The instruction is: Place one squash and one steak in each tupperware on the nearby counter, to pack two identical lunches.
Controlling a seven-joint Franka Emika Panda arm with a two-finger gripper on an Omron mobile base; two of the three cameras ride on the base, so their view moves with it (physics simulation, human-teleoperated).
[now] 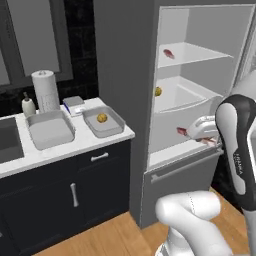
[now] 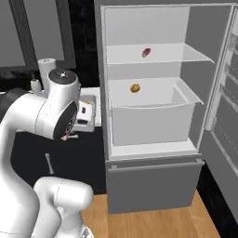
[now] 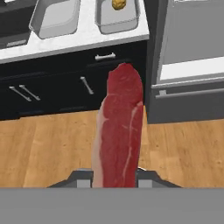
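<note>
My gripper (image 3: 114,177) is shut on a steak (image 3: 120,131), a long red slab with pale streaks that stands up between the fingers. From the left base the gripper (image 1: 197,132) hangs in front of the open fridge, and the steak's red ends (image 1: 181,131) stick out on either side. Two grey tupperware trays sit on the counter (image 1: 75,145). The left tupperware (image 1: 50,129) is empty, while the right tupperware (image 1: 112,127) holds a squash (image 1: 102,118). Inside the fridge, a second steak (image 2: 146,52) lies on the top shelf and a second squash (image 2: 135,88) sits on the middle shelf.
A paper towel roll (image 1: 45,90), a soap bottle (image 1: 28,106) and a small blue-and-white box (image 1: 74,104) stand behind the trays. The dark sink (image 1: 10,140) is at the left. The fridge door (image 2: 223,116) stands open to the right. Wooden floor lies below.
</note>
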